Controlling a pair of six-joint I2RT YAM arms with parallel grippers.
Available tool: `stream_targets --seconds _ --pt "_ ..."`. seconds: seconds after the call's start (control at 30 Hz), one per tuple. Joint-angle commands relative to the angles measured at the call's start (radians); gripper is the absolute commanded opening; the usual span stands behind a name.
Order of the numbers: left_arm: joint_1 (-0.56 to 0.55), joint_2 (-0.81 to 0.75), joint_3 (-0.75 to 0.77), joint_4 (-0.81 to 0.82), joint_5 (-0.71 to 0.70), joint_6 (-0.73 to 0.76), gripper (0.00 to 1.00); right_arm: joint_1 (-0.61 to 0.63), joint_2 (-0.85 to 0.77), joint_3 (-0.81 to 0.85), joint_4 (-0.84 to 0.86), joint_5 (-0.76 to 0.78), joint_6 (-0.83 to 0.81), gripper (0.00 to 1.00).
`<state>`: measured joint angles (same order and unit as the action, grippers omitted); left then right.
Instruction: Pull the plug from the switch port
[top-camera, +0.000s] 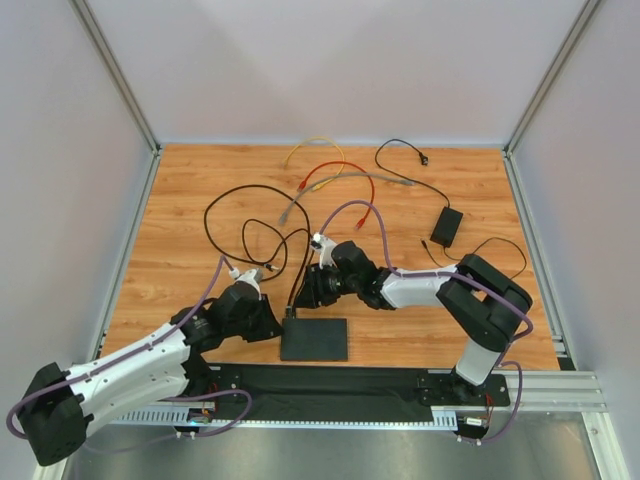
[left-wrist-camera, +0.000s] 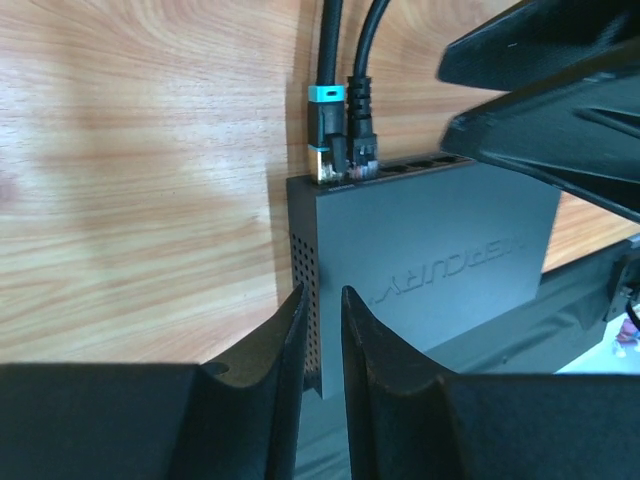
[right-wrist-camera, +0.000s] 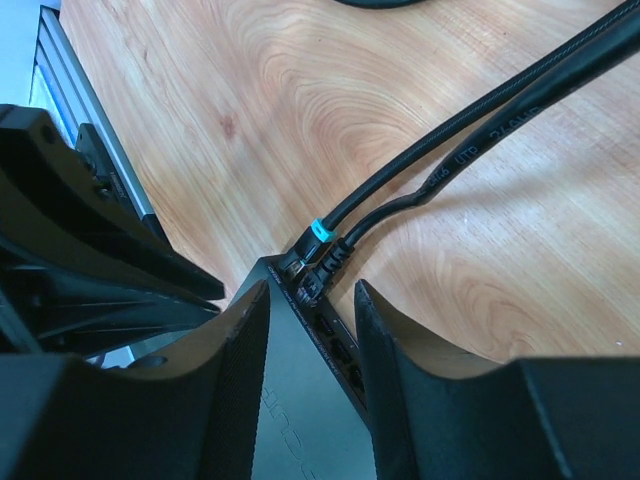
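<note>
The flat black switch (top-camera: 314, 339) lies at the near edge of the wooden table. Two black cables run into its far-left ports: a plug with a cyan band (left-wrist-camera: 325, 135) and a plain black plug (left-wrist-camera: 362, 140). Both are seated. My left gripper (top-camera: 274, 322) is nearly shut, with only a narrow gap. Its fingertips (left-wrist-camera: 295, 300) straddle the switch's perforated left wall (left-wrist-camera: 305, 270), and I cannot tell whether they touch it. My right gripper (top-camera: 303, 293) is open over the switch's port corner. Its midpoint (right-wrist-camera: 312, 290) is just short of the two plugs (right-wrist-camera: 325, 250).
A small black power adapter (top-camera: 447, 227) with a thin cord lies at the right. Loose yellow (top-camera: 315, 142), red (top-camera: 345, 172) and grey (top-camera: 335, 185) cables lie at the back. A black mat (top-camera: 330, 385) and a metal rail line the near edge. The two grippers are close together.
</note>
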<state>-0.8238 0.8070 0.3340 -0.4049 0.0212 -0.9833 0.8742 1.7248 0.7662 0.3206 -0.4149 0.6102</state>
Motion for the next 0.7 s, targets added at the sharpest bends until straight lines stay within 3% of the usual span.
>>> stream_targets --seconds 0.0,0.67 --pt "-0.001 -0.077 0.031 -0.057 -0.018 0.017 0.27 0.005 0.010 -0.002 0.048 -0.009 0.023 0.40" --pt "-0.003 -0.029 0.008 0.087 0.105 -0.011 0.25 0.003 0.073 0.004 0.060 -0.050 0.075 0.34"
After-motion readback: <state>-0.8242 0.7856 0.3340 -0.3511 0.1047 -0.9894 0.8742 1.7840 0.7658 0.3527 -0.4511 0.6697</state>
